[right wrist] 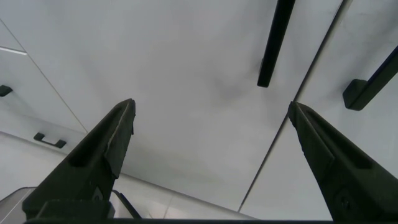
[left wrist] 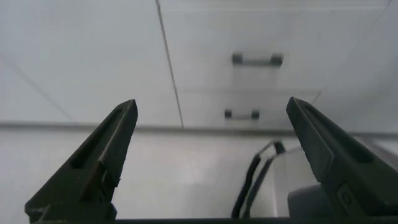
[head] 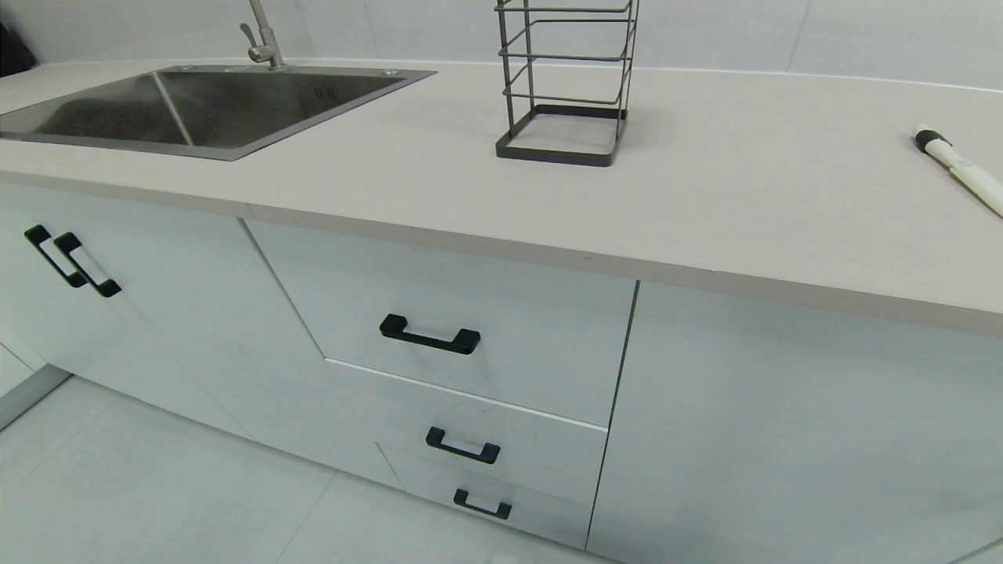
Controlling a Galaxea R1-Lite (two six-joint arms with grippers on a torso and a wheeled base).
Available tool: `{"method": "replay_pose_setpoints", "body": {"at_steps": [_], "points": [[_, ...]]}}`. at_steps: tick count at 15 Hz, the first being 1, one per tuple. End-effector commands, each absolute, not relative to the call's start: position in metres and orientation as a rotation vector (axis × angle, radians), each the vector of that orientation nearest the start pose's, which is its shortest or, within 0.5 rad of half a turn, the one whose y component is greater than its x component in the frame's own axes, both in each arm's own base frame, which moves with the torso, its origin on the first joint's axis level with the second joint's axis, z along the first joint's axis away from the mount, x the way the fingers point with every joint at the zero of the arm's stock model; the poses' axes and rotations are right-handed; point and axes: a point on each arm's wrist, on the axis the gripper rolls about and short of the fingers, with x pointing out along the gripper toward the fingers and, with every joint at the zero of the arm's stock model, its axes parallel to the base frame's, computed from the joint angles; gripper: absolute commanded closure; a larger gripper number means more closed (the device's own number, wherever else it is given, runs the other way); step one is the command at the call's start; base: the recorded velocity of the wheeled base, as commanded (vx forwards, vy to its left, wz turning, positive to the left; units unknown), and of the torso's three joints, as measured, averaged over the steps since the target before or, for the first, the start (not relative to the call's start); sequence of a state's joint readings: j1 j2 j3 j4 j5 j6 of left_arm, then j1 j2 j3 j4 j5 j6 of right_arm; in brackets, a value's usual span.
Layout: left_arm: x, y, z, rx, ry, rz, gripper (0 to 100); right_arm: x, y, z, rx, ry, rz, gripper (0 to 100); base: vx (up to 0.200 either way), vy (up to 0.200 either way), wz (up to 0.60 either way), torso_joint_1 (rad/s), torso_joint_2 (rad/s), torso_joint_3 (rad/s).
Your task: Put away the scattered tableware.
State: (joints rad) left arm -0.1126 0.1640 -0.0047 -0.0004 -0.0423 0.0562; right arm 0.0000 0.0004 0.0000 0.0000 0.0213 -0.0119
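A cream-handled utensil [head: 960, 168] with a black band lies on the beige countertop [head: 744, 196] at the far right. An empty black wire rack [head: 566, 86] stands upright at the middle back of the counter. My left gripper [left wrist: 211, 106] is open with nothing between its fingers; it hangs low, facing the white cabinet front and its drawer handles [left wrist: 257, 60] above the floor. My right gripper [right wrist: 211, 104] is also open and holds nothing, close to white cabinet doors with a black handle [right wrist: 275, 43].
A steel sink [head: 196, 110] with a faucet [head: 262, 35] is set into the counter at the back left. Below the counter is a stack of three drawers, the top one with a black handle [head: 429, 338]. Cabinet doors with black handles [head: 70, 258] are at the left.
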Motion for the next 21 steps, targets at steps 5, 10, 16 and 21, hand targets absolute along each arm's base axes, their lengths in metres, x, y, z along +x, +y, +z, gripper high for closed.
{"method": "replay_pose_setpoints", "body": {"at_steps": [5,10,16,21], "points": [[-0.0228,0.0004,0.0755,0.028,0.000,0.025,0,-0.0228,0.0004,0.0755,-0.008,0.000,0.020,0,0.000,0.000,0.00,0.000,0.00,0.000],[-0.0228,0.0004,0.0755,-0.011,0.000,0.023,0,-0.0228,0.0004,0.0755,-0.008,0.000,0.020,0,-0.040,0.000,0.00,0.002,0.00,0.000],[-0.0228,0.0005,0.0756,-0.025,-0.002,0.028,0,-0.0228,0.0004,0.0755,-0.008,0.000,0.018,0,-0.067,0.000,0.00,0.001,0.00,0.001],[-0.0228,0.0005,0.0756,-0.023,-0.002,0.028,0,-0.0228,0.0004,0.0755,-0.008,0.000,0.020,0,0.000,0.000,-0.48,0.002,0.00,0.004]]}}
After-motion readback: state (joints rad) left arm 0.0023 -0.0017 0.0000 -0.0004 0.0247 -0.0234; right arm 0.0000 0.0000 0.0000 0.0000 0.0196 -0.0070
